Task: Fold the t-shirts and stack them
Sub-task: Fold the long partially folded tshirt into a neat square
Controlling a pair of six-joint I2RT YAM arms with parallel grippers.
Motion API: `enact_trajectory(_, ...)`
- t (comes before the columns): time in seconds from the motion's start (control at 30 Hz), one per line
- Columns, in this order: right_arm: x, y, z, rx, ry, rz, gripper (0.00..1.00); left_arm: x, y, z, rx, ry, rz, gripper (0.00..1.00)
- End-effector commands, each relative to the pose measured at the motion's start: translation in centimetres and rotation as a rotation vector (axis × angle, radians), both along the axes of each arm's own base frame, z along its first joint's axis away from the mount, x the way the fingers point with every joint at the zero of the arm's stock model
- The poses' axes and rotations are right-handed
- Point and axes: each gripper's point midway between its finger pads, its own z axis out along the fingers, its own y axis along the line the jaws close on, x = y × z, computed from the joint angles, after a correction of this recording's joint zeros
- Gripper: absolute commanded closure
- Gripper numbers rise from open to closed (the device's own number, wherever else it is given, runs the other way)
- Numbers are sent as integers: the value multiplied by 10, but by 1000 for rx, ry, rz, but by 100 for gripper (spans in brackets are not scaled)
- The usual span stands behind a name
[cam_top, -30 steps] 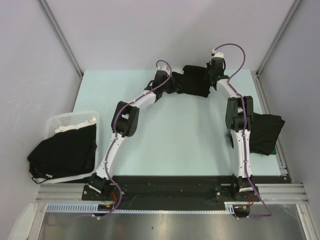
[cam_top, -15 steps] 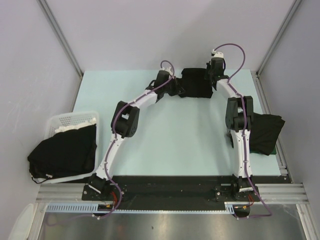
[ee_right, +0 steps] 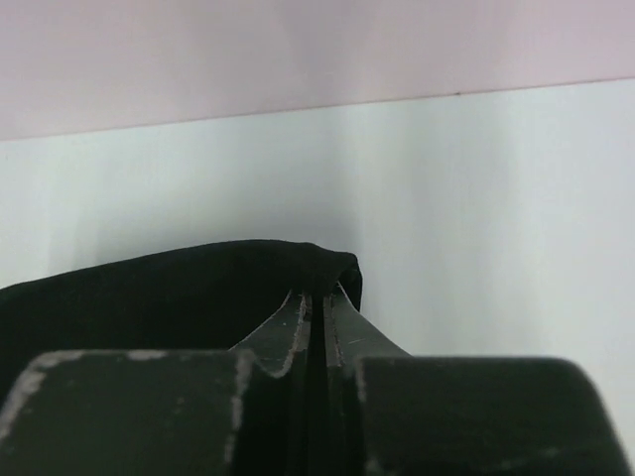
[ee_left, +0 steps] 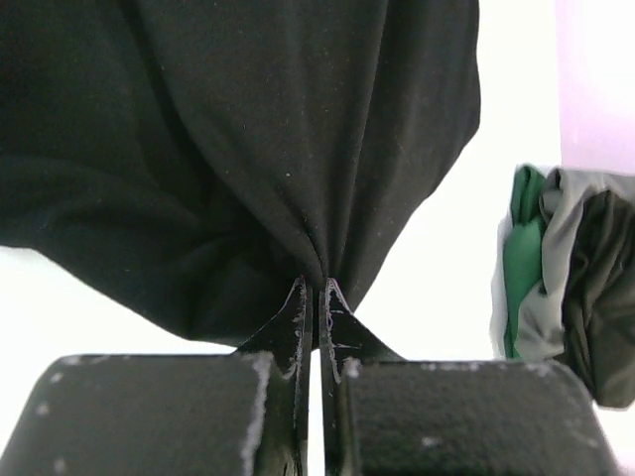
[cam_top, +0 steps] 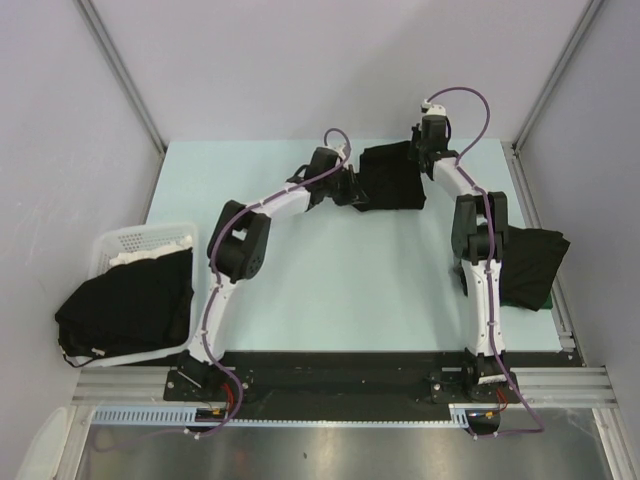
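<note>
One black t-shirt lies bunched at the far middle of the table. My left gripper is shut on its left edge; in the left wrist view the cloth gathers into folds pinched between the closed tips of that gripper. My right gripper is shut on the shirt's far right corner, and in the right wrist view the dark hem wraps over that gripper's closed tips. A folded black t-shirt rests at the right edge. Another black t-shirt hangs out of the basket.
A white slotted basket sits off the table's left edge. The folded pile at the right shows green and grey cloth in the left wrist view. Grey walls and metal posts close in the back and sides. The arm bases stand on the near rail.
The left gripper has moved nearer, drawing the shirt's left edge with it. The shirt now sits slightly further right and nearer. The right gripper has barely moved.
</note>
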Motion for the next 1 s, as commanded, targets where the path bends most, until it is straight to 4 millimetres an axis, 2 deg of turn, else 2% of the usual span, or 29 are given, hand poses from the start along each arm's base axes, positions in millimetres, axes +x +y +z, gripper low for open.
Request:
enact_trajectory(0.0,1,-7,68,8,-117,-20,89,-30,7,42,1,-41,-86,100)
enact_trajectory(0.07,-1,-8,60,6,-94,-31,75,-37,12,51,4,-51,-95,100)
enact_trajectory(0.1,-3,-9,56,6,-79,-35,69,-44,15,45,16,-37,-102,100)
enact_trajectory(0.13,-4,-6,55,2,-75,-32,55,-48,16,50,15,-43,-105,100)
enact_trajectory(0.2,-7,-3,52,-13,-67,-25,47,-59,20,44,24,-21,-125,100)
enact_trajectory(0.27,-8,-2,58,-23,-78,-22,41,-70,24,42,36,-9,-142,100)
enact_trajectory(0.57,-12,-8,92,-19,-125,-20,35,-113,40,34,84,41,-203,100)
enact_trajectory(0.67,-15,-11,96,-20,-125,-24,34,-129,43,34,94,54,-222,100)
enact_trajectory(0.7,-17,-13,97,-20,-125,-27,34,-133,43,40,93,46,-228,100)
enact_trajectory(0.9,-24,-15,104,-20,-120,-32,32,-165,51,39,128,77,-258,100)
enact_trajectory(0.97,-26,-16,102,-20,-113,-31,31,-175,56,37,144,92,-262,96)
